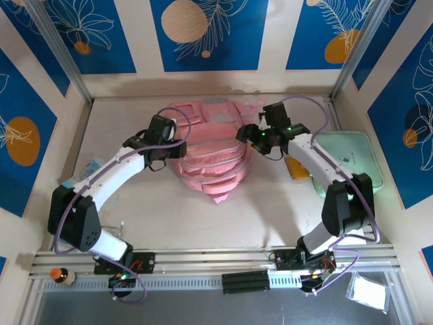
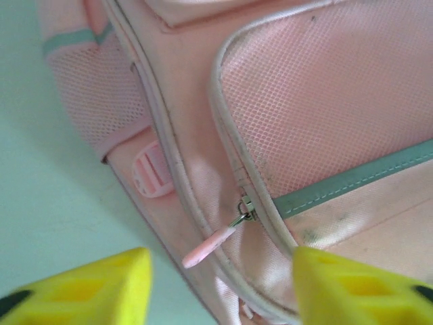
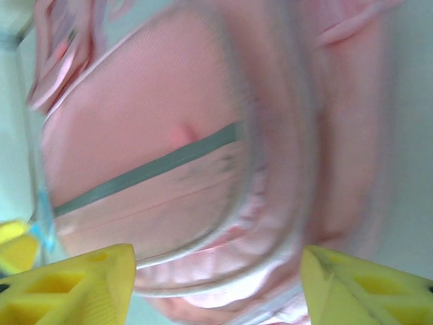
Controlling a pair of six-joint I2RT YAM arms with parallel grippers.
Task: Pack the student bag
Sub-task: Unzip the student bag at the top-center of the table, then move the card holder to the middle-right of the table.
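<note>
The student bag (image 1: 210,159), a soft pink backpack with grey-trimmed pockets, lies in the middle of the table. My left gripper (image 1: 177,150) hovers at its left edge and my right gripper (image 1: 247,133) at its upper right edge. In the left wrist view the left gripper (image 2: 220,291) is open, its yellow fingers (image 2: 88,288) well apart. A pink zip pull (image 2: 210,245) hangs free between them, touched by neither. In the right wrist view the right gripper (image 3: 216,284) is open too, with the student bag's (image 3: 169,169) rounded pocket edge in the gap; this view is blurred.
A flat mint-green case (image 1: 348,159) lies at the right, partly under the right arm, with a yellow-orange item (image 1: 295,169) beside it. A small blue-white object (image 1: 88,169) lies by the left arm. A clear packet (image 1: 369,292) and a small bottle (image 1: 59,274) sit near the front rail.
</note>
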